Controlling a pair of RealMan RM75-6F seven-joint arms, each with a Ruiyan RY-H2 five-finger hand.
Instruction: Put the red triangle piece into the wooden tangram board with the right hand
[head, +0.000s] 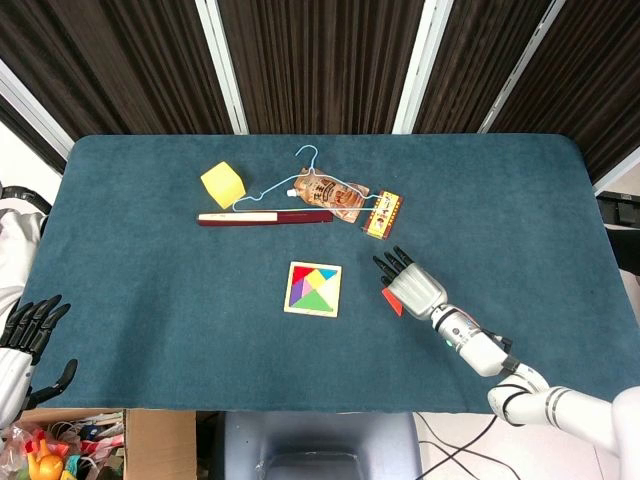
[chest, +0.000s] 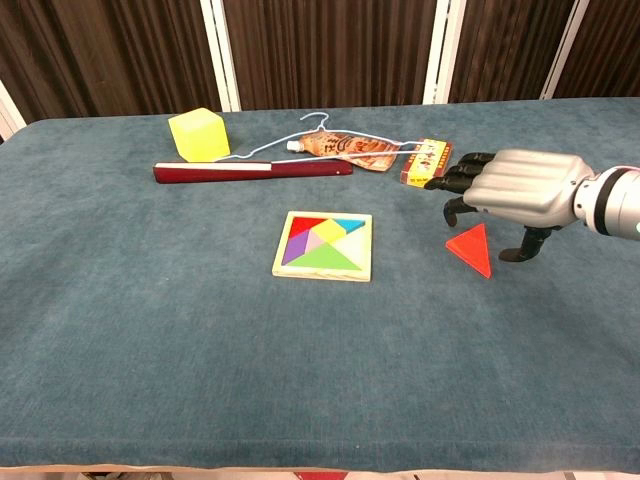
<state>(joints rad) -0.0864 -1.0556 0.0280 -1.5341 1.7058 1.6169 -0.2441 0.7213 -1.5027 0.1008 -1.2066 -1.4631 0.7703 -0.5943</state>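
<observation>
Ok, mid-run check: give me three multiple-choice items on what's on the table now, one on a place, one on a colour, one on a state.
1. Where does the red triangle piece lie?
A. inside the wooden tangram board
B. on the cloth to the right of the board
C. on top of the yellow cube

2. What colour is the cube near the hanger?
A. yellow
B. green
C. white

3. What is the right hand doing?
A. holding the triangle in the air
B. pressing on the board
C. hovering above the triangle, holding nothing

Answers:
1 B: the chest view shows it flat on the cloth, apart from the wooden tangram board.
2 A: both views show it yellow.
3 C: the triangle lies on the cloth below the fingers.
</observation>
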